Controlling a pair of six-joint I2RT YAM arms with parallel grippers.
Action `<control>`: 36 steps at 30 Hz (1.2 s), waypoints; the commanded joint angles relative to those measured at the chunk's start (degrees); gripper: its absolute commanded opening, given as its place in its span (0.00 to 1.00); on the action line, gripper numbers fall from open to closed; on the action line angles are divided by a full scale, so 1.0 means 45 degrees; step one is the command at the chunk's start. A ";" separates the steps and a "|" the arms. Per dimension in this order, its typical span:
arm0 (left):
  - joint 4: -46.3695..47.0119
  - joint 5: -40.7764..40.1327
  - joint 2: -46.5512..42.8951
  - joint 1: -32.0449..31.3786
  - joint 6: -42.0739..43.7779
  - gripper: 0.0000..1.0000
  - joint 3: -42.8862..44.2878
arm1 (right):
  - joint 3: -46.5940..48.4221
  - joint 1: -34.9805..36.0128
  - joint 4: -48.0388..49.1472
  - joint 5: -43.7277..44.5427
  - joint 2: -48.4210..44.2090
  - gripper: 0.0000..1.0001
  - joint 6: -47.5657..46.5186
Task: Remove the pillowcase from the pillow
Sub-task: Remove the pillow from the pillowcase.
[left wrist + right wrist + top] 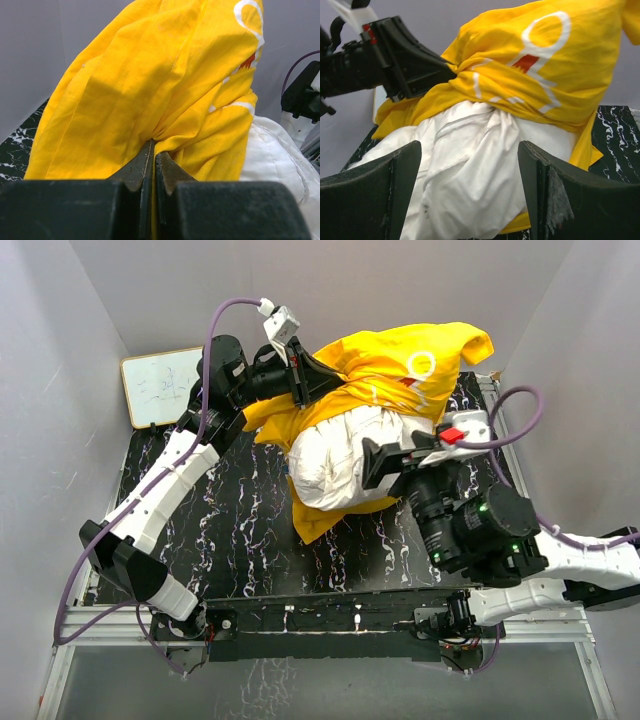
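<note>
Now the left gripper (153, 150) is pinching a fold of the pillowcase (150, 75), its jaws pressed nearly together with yellow cloth bunching out from between them. It is holding that fold over the far middle of the table (230, 530), so the case is draping like a hood over the far end of the pillow (340, 455). The pillow's near end is sticking out bare and white from under the cloth, and a yellow flap is lying on the table beneath it. The right gripper (470, 195) is standing wide open, both fingers in front of that bare white end. It is gripping nothing, and I cannot tell whether the fingers are touching the pillow. White lettering and a red patch are showing on the case's right side. A whiteboard (160, 387) is sitting at the far left corner.
</note>
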 commanded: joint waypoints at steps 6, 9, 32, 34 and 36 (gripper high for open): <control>-0.1042 0.0013 -0.0355 0.0044 -0.0209 0.00 0.0065 | 0.1908 -0.4684 -0.4020 -0.4099 0.1708 0.89 0.3875; -0.1212 -0.0420 -0.0433 0.0049 0.0035 0.00 0.0086 | 0.2641 -0.7008 -0.5740 -0.7044 0.2548 0.87 0.5796; -0.0900 -0.2412 0.1173 -0.0027 0.0562 0.00 0.0582 | 0.3170 -0.7733 -0.9224 -0.8719 0.1067 0.79 0.9232; -0.0920 -0.2368 0.1289 -0.0041 0.0583 0.00 0.0674 | 0.3299 -0.7732 -0.9603 -0.8920 0.1013 0.80 0.9439; -0.0914 -0.2262 0.1347 -0.0062 0.0537 0.00 0.0734 | 0.3164 -0.7732 -0.9757 -0.8973 0.1162 0.81 0.9482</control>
